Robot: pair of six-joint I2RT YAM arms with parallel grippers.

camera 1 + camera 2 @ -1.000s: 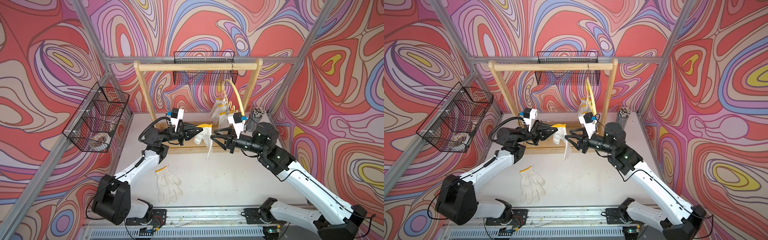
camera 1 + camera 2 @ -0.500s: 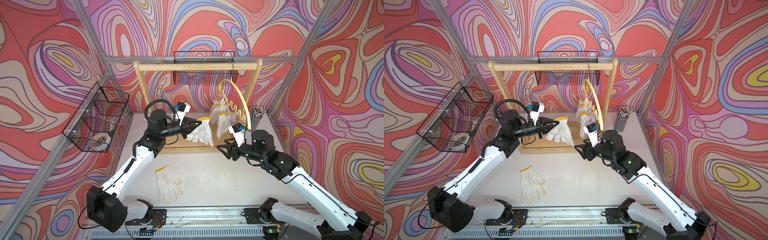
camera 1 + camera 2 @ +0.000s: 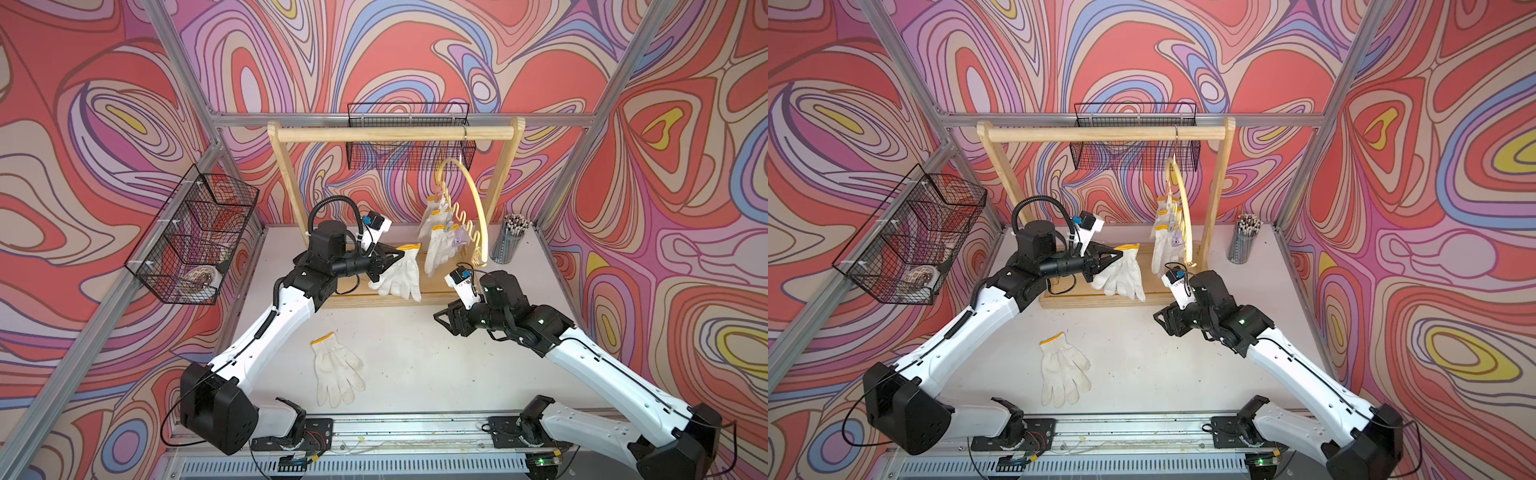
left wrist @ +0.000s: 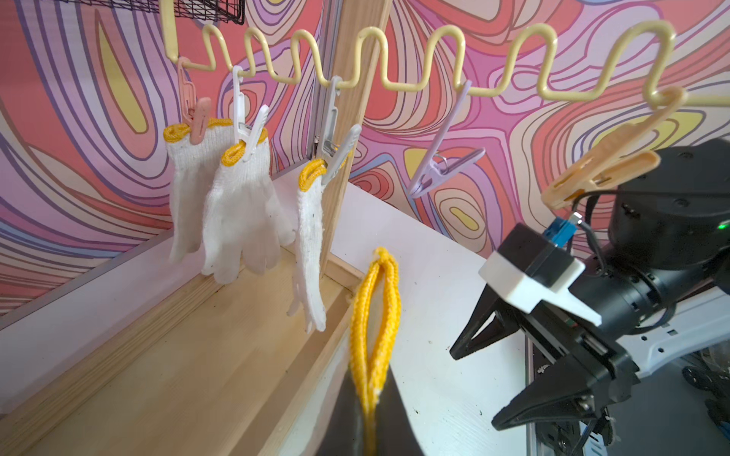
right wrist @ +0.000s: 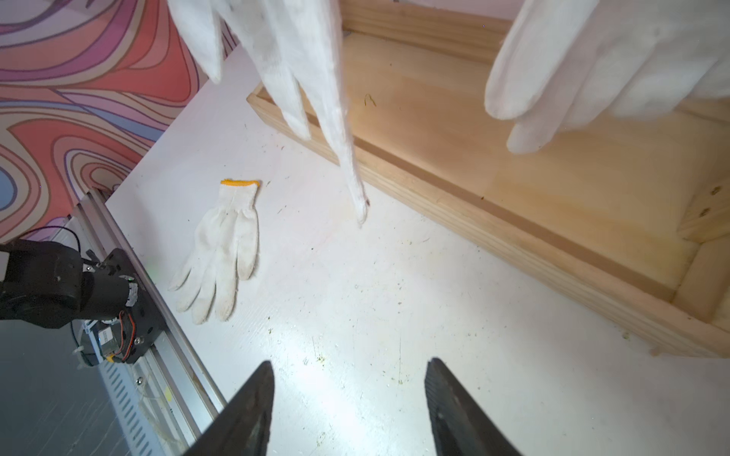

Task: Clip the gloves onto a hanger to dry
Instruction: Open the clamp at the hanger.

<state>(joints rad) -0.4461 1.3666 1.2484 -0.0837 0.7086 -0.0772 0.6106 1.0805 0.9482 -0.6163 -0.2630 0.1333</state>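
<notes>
Glove (image 3: 399, 276) now held by left end effector (image 3: 397, 253) alone, jaws clamped, right end effector (image 5: 349, 367) open, withdrawn.

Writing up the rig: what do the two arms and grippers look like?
Left arm and right arm: white shells, black joints, black cables. Left gripper and right gripper: black, pointed wedge fingers, each carrying a white camera mount with a blue connector.

The white table (image 3: 436, 365) bears a flat glove (image 3: 334, 370), the wooden frame's base (image 3: 432, 297) and a pencil cup (image 3: 508, 245).
</notes>
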